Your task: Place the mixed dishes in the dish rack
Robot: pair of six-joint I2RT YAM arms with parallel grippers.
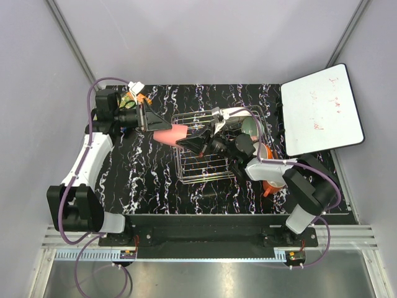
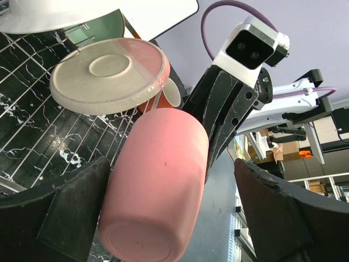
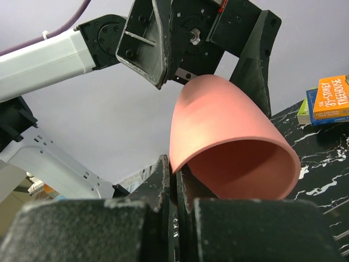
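Right gripper (image 3: 174,172) is pinched tight on the rim of the pink tumbler (image 1: 170,134), and we see the left gripper (image 2: 172,164) spread wide with a finger on either side of the tumbler's body; whether they touch it we cannot tell. Largest first, the dish rack (image 1: 198,166): the tumbler hangs on its side just outside the rack's left edge, so a drop here would likely hit the table (image 1: 142,180) beside the rack and roll. Inside the rack, the pink-cream plate (image 2: 109,73) sits at the right end, well away from the tumbler's mouth end, but we judge a careless swing could knock it. Smallest, the thin rim pinch is the weak point: the tumbler may pivot or slip if a left finger brushes it.
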